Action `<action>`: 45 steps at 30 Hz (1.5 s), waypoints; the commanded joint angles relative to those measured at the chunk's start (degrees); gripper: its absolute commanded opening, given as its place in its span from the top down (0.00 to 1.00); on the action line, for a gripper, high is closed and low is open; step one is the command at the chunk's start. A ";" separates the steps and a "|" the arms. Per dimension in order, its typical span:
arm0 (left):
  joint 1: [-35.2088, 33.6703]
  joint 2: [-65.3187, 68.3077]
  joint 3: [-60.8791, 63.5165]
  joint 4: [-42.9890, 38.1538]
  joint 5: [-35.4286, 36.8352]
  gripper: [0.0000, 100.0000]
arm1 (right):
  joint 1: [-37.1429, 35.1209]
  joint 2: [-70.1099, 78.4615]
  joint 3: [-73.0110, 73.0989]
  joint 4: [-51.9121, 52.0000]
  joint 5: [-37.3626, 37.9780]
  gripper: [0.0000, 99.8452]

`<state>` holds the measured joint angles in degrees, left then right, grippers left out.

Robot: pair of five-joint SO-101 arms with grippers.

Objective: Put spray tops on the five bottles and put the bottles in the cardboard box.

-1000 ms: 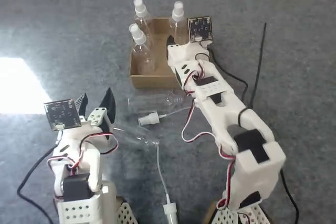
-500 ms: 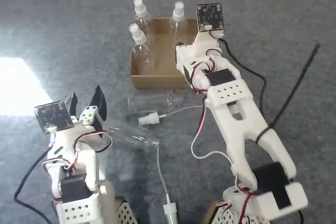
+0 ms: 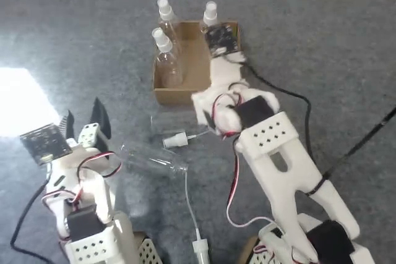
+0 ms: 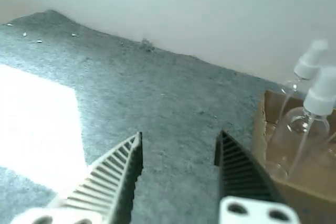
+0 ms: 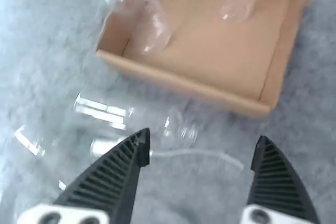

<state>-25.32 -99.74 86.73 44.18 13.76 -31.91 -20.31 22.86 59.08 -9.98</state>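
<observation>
Three clear plastic bottles w/ white spray tops [image 3: 162, 41] stand in the brown cardboard box [image 3: 179, 96] at 12 o'clock; that's 3 of 5 done. Two left: one uncapped clear bottle [image 3: 151, 160] lies mid-table; second uncapped bottle [image 3: 176, 120] at its 1 o'clock; loose white spray top [image 3: 175, 140] between them; another spray top [image 3: 201, 250] at 6 o'clock. My left gripper [image 4: 178, 156] gapes empty at 8 o'clock; my right gripper [image 5: 202, 150] is spread wide, empty, above the second bottle.

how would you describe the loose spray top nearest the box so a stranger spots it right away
Start at the cardboard box at the far middle of the table. Just in front of it two clear bottles lie on their sides; the white spray top lies between them. The other loose top lies at the near edge.
</observation>
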 commanded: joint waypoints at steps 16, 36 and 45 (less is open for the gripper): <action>-3.52 -0.62 -0.40 -2.64 3.08 0.79 | -14.37 -3.30 7.47 -7.78 -15.12 0.72; -3.52 -0.62 -0.48 -2.64 3.08 0.79 | -12.44 12.53 -1.41 -15.69 -33.05 0.72; -3.52 -0.62 -0.48 -2.64 3.08 0.79 | -11.12 21.85 -12.66 -7.78 -37.63 0.72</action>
<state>-28.66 -99.74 86.73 43.03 16.13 -43.87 0.18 17.93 46.95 -45.49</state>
